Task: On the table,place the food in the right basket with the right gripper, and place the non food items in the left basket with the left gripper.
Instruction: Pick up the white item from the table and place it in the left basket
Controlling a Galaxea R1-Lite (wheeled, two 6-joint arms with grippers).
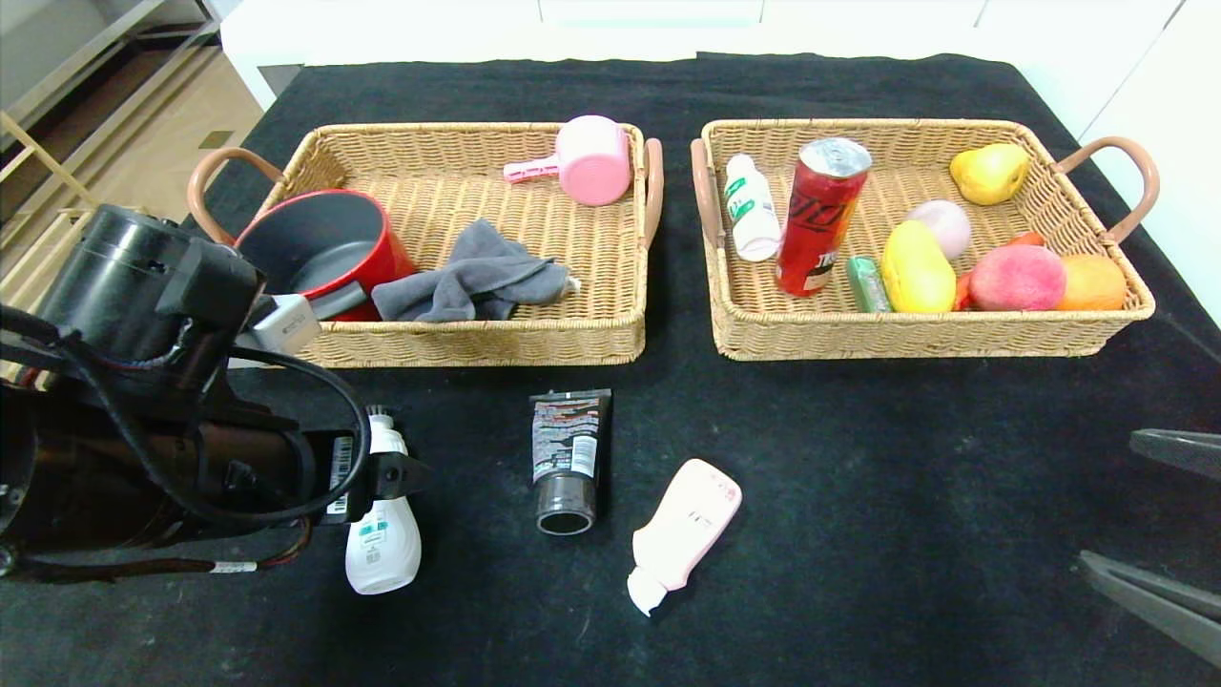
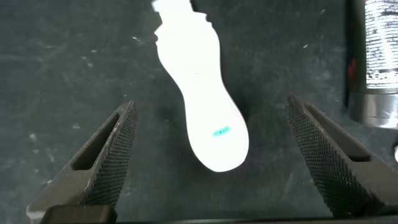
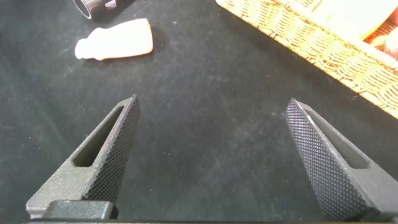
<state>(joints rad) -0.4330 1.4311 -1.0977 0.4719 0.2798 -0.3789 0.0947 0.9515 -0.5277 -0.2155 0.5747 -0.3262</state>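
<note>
On the black table (image 1: pixel 858 458) lie a white curvy bottle (image 1: pixel 383 534), a dark printed tube (image 1: pixel 569 458) and a pale pink tube (image 1: pixel 682 530). My left gripper (image 2: pixel 210 104) hovers open over the white bottle (image 2: pixel 202 106), one finger on each side and not touching it. The dark tube (image 2: pixel 379 62) lies just beyond one finger. At the table's right edge my right gripper (image 1: pixel 1107 501) is open and empty over bare cloth (image 3: pixel 211 102). The right basket (image 1: pixel 916 334) holds the small white bottle (image 1: pixel 751 205), red can (image 1: pixel 820 218) and peach (image 1: pixel 1017 277).
The left basket (image 1: pixel 477 348) contains a red pot (image 1: pixel 324 253), a grey cloth (image 1: pixel 477 277) and a pink cup (image 1: pixel 591 157). Beside the food in the right basket lie a pear (image 1: pixel 990 172), a yellow fruit (image 1: pixel 916 267) and an orange (image 1: pixel 1092 281).
</note>
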